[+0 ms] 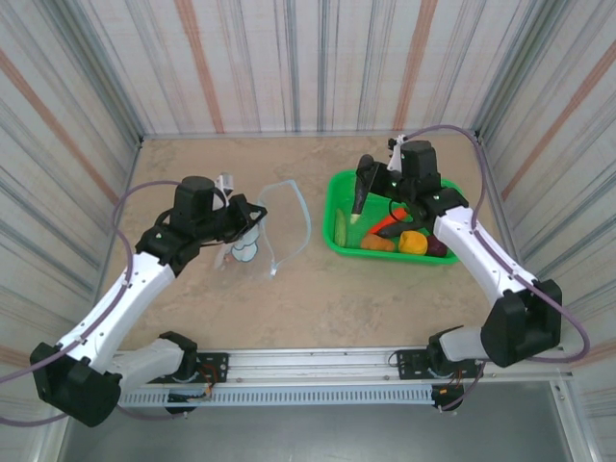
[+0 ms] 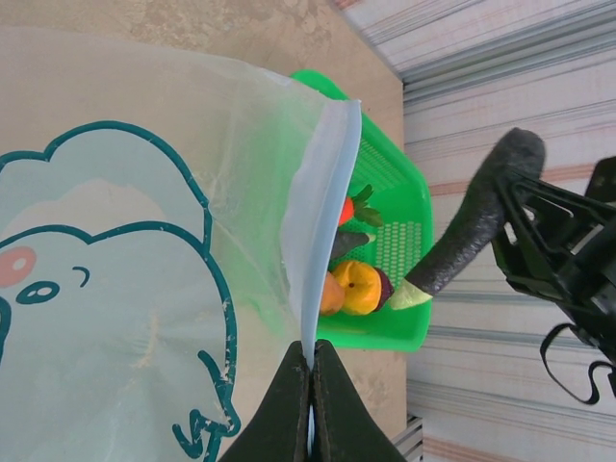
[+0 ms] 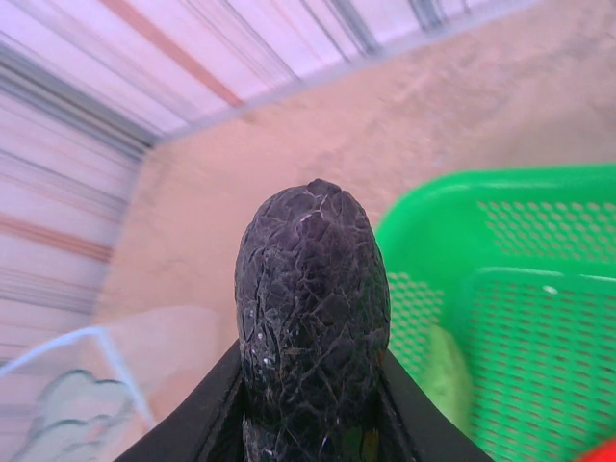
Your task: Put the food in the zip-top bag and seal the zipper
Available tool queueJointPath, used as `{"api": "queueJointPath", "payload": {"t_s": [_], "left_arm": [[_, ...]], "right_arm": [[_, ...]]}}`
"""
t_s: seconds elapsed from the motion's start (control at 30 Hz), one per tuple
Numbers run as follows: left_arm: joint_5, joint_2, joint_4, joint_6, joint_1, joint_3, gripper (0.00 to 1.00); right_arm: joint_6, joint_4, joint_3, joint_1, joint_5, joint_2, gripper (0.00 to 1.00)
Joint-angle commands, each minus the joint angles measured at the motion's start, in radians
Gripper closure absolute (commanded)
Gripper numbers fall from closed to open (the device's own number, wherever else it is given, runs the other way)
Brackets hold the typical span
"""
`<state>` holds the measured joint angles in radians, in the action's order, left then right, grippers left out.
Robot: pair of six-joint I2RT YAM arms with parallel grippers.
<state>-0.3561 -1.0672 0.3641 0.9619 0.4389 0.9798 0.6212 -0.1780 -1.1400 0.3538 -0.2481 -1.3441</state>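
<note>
The bag is pinched at its zipper by the left gripper. An eggplant is clamped in the right gripper, above the basket.

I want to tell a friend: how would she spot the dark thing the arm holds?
Find the green basket on the right side of the table. Above its left rim, the right pincer holds a dark purple eggplant, long and wrinkled, the sole piece in the air.
</note>
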Motion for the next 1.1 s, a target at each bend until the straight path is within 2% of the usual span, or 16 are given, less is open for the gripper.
{"api": "queueJointPath", "payload": {"t_s": [0.0,0.17,0.37,0.5,0.73,0.8,1.0,1.07], "left_arm": [[-0.031,-0.018,-0.057,0.046,0.004,0.002,1.00],[-0.048,-0.033,-0.088,0.075,0.004,0.007,1.00],[-0.048,-0.028,-0.118,0.113,0.004,0.015,1.00],[-0.039,-0.024,-0.141,0.145,0.004,0.019,1.00],[-0.002,-0.005,-0.171,0.159,0.002,0.022,1.00],[0.009,0.001,-0.178,0.160,0.002,0.018,1.00],[0.016,-0.001,-0.200,0.171,0.003,0.010,1.00],[0.010,-0.003,-0.202,0.176,0.003,0.006,1.00]], "right_arm": [[0.055,0.168,0.021,0.066,-0.041,0.059,0.74],[0.023,0.331,0.041,0.237,0.085,0.083,0.74],[0.023,0.569,0.105,0.368,0.215,0.031,0.75],[0.050,0.655,0.136,0.419,0.278,-0.029,0.76],[0.151,0.642,0.166,0.474,0.266,-0.087,0.74],[0.185,0.641,0.189,0.479,0.251,-0.091,0.71],[0.201,0.481,0.154,0.483,0.196,-0.118,0.45],[0.185,0.437,0.139,0.482,0.203,-0.112,0.43]]}}
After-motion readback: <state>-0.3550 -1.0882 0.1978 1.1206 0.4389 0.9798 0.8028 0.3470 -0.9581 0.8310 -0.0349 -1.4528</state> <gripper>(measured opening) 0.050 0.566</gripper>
